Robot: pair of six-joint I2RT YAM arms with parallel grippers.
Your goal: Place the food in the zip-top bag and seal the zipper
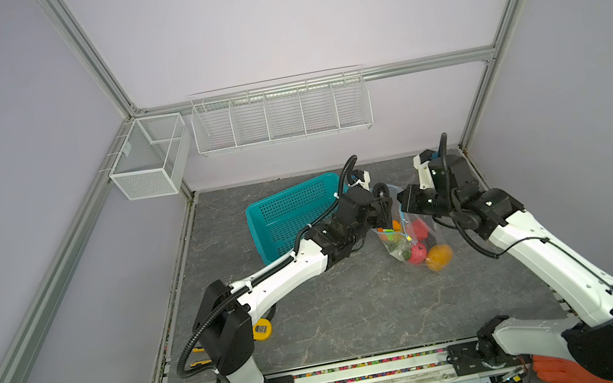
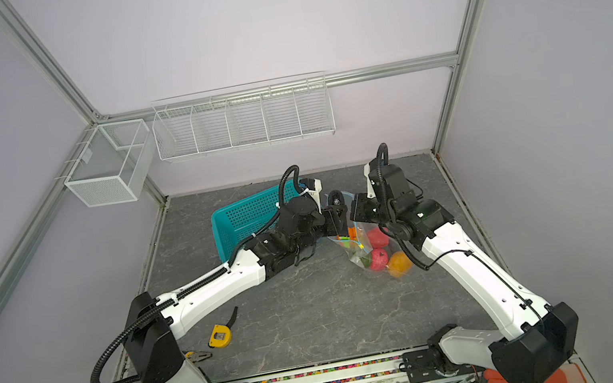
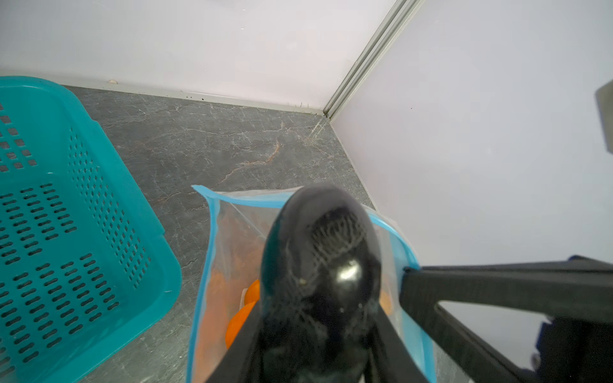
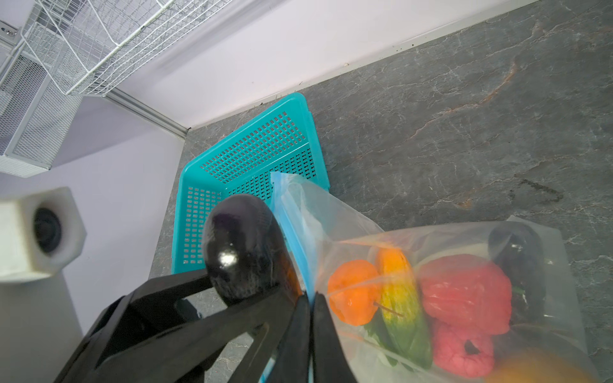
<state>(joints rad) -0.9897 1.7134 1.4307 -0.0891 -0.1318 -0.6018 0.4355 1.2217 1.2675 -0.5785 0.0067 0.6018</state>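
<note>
The clear zip-top bag (image 1: 402, 246) lies at the back right of the table, and several pieces of food show through it: red (image 4: 464, 291), pink (image 1: 417, 254), orange (image 1: 439, 256) and yellow-green (image 4: 403, 298). My left gripper (image 3: 315, 345) is shut on a dark, glossy piece of food (image 3: 318, 265), held right at the bag's open mouth in both top views (image 2: 335, 198). My right gripper (image 4: 311, 298) is shut on the bag's mouth edge, pinching the light-blue zipper (image 4: 295, 238) and holding that side up. The zipper (image 3: 207, 265) stands parted around the dark piece.
A teal perforated basket (image 1: 291, 212) stands just left of the bag, under my left arm. A yellow tape measure (image 2: 220, 335) and pliers (image 2: 197, 356) lie near the front left. White wire racks (image 1: 279, 115) hang on the back wall. The side wall is close on the right.
</note>
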